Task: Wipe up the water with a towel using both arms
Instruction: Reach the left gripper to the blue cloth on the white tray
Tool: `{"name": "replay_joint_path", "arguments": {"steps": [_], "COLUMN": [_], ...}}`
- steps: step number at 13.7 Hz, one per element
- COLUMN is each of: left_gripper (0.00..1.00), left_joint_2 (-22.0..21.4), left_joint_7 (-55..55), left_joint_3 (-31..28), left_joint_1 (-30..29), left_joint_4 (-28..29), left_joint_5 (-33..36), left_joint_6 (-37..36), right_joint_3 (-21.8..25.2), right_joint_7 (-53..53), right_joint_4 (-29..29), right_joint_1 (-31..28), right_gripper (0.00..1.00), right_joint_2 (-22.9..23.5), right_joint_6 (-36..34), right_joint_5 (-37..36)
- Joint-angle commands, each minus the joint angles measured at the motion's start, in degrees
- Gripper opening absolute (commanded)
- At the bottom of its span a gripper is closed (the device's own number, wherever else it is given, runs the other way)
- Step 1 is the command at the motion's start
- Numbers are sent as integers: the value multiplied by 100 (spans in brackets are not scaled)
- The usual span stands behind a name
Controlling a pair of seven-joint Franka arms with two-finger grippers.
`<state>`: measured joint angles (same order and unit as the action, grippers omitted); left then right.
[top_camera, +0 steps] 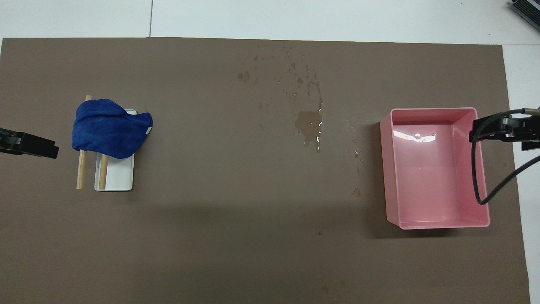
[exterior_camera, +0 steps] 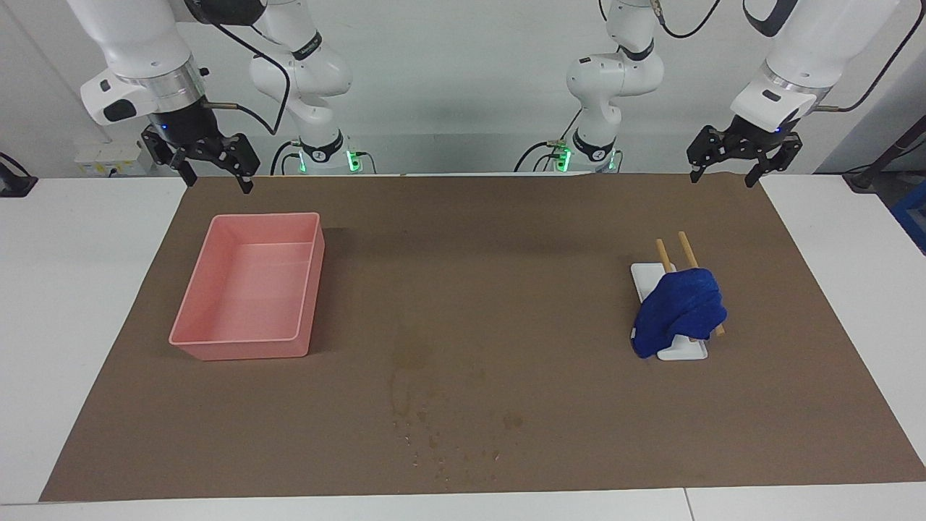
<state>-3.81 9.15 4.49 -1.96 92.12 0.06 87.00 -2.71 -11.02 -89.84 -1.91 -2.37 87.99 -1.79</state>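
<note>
The facing camera is looking down from high across the worktop (exterior_camera: 463, 340) toward both robot bases. The overhead camera is looking steeply down and forward from above the robots' end. Both are sitting well back and sharing the whole brown mat (top_camera: 253, 190), with the pink tray (exterior_camera: 217, 346) appearing at reversed ends.

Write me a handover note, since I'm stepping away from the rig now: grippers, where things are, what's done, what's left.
Left gripper: open, empty, waiting in the air at its end of the mat.
Right gripper: open, empty, up over the mat's edge beside the pink tray.
Towel: draped over the white stand with two sticks, untouched.
Water: spilled mid-mat, between tray and towel, farther from the robots.
Done: nothing.
Left: pick up towel, wipe water.
</note>
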Motion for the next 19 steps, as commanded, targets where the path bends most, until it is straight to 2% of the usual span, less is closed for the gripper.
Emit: {"name": "replay_joint_path", "arguments": {"steps": [1,3,4,6,8,11,13,15,19], "left_gripper": [100,100,100,100,100,100,100,100,100], "left_joint_2": [-137,-137,-164,-496,-533,-148,265,739,961], "left_joint_7": [122,113,78,34,43,-18,-62,-596,-906], "left_joint_3": [-27,-36,-36,-36,-45,-45,-54,-54,-45], "left_joint_1": [-15,-23,-15,-23,-163,-382,-410,-401,-322], "left_joint_4": [113,122,218,1058,1352,1414,1423,1502,1957], "left_joint_5": [-58,-58,-58,-58,-58,-50,-32,-32,-32], "left_joint_6": [-8,18,79,1085,1888,2678,3232,3952,4630], "right_joint_3": [-19,-19,-19,-28,-37,-37,-37,-37,-37], "right_joint_7": [92,74,22,4,39,65,65,65,48], "right_joint_4": [-26,158,429,581,459,344,326,318,309], "right_joint_1": [-81,-55,-64,-64,-81,-64,-64,-64,-37], "right_gripper": [100,100,100,100,100,100,100,100,100], "right_joint_2": [-10,87,262,369,352,290,273,272,264], "right_joint_6": [-36,-158,-299,-327,-335,-344,-335,-318,-309], "right_joint_5": [82,99,99,91,99,99,99,99,99]}}
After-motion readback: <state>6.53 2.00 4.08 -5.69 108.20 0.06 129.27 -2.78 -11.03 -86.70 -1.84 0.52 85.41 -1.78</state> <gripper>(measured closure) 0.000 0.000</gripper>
